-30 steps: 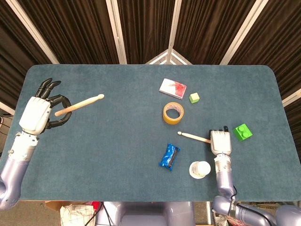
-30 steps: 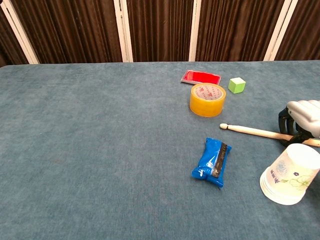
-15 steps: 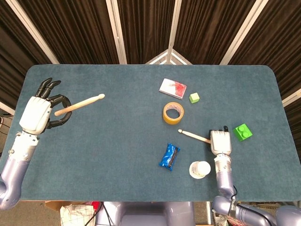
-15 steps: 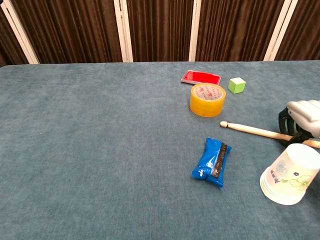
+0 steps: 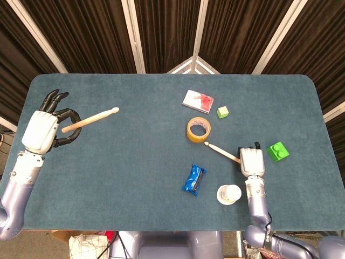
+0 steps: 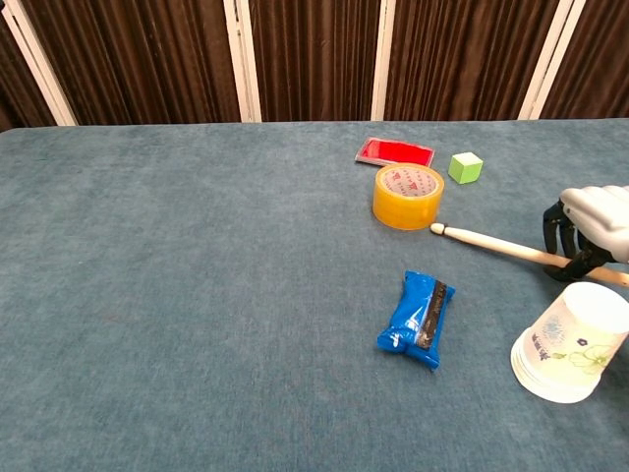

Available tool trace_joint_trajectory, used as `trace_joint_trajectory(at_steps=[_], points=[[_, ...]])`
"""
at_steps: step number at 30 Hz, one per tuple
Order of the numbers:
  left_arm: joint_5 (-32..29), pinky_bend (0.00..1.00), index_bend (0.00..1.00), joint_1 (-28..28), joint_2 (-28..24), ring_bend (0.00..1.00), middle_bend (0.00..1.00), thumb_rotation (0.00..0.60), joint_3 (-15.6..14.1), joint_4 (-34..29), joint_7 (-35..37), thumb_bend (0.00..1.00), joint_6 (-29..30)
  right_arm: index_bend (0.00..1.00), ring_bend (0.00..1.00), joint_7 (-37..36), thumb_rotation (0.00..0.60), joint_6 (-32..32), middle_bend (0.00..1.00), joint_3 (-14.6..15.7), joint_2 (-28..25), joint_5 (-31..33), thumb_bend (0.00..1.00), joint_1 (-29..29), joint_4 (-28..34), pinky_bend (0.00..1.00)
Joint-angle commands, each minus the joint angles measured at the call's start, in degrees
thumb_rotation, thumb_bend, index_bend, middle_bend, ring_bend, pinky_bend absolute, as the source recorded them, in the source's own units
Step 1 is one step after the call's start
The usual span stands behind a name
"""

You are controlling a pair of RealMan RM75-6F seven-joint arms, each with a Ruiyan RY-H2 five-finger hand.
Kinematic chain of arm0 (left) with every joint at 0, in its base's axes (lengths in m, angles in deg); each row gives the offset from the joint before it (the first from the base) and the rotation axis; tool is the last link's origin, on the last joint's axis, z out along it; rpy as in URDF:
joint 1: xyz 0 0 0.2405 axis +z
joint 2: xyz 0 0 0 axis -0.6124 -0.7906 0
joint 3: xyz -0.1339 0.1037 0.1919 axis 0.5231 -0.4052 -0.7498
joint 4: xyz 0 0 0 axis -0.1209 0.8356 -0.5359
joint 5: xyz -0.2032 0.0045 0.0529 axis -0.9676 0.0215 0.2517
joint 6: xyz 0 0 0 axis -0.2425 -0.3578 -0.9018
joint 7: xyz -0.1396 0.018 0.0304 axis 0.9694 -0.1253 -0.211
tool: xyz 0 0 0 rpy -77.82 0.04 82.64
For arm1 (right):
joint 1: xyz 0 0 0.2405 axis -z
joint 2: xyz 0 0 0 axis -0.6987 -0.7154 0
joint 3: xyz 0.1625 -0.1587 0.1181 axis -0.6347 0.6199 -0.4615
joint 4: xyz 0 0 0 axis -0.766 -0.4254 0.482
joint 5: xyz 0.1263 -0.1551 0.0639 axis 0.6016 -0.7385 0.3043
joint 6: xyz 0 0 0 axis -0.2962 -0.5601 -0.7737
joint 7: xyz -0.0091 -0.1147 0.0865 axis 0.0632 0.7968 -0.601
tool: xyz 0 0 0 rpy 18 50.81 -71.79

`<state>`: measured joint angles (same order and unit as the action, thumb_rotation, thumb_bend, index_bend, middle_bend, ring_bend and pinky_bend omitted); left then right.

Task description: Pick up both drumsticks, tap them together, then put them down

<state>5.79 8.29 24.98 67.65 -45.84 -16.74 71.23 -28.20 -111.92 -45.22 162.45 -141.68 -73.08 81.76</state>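
Counting the things on the blue-grey counter, I find two drumsticks and one each of the other items. One drumstick is in the left hand at the far left side of the counter; the dark fingers curl around its thick end and its tip points up and to the right. The other drumstick is in the right hand right of the counter's middle; the fingers close over its thick end, and its tip is just beside the roll of yellow tape. From the chest view I cannot tell if this tip touches the roll.

One blue snack packet lies in front of the tape. One paper cup stands upside down just in front of the right hand; it carries a small flower print and some tiny writing that I cannot read. One red and white flat packet and one pale green cube are behind the tape. One bright green toy brick sits to the right of the right hand. The tape has red printing on its inner ring, too small to read.
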Motion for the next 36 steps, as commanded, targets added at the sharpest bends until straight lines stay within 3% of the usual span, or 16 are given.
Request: trace_joint_trajectory(at_steps=[1,9,14,25,36], points=[[-0.04,0.0,0.64,0.08,-0.06,0.12,0.61,0.6,-0.03,0.0,0.16,0.53,0.0,0.71,0.49,-2.98,0.6,-0.05,0.63,0.48,-1.51,-2.74,0.42,0.26,1.56,0.17],[-0.16,0.0,0.64,0.35,0.26,0.12,0.61,0.6,-0.13,0.41,1.19,0.53,0.11,0.72,0.5,-10.48,0.6,-0.67,0.64,1.47,-7.21,-8.56,0.42,1.69,7.09,0.17],[-0.41,0.0,0.64,0.82,0.52,0.12,0.61,0.6,-0.35,0.61,3.33,0.53,0.17,0.72,0.5,-15.88,0.6,-0.67,0.64,-0.21,-10.77,-9.06,0.42,2.49,11.17,0.17],[-3.01,0.0,0.64,0.53,3.72,0.12,0.61,0.6,-0.14,2.2,11.29,0.53,-2.44,0.73,0.5,-23.74,0.6,0.5,0.64,-7.55,-19.39,-5.8,0.42,2.24,19.57,0.17],[-4.49,0.0,0.65,-4.32,9.41,0.12,0.61,0.6,1.16,1.2,5.71,0.53,-7.1,0.73,0.5,-23.38,0.6,6.64,0.65,-14.81,-27.12,3.48,0.42,-2.35,27.53,0.17]])
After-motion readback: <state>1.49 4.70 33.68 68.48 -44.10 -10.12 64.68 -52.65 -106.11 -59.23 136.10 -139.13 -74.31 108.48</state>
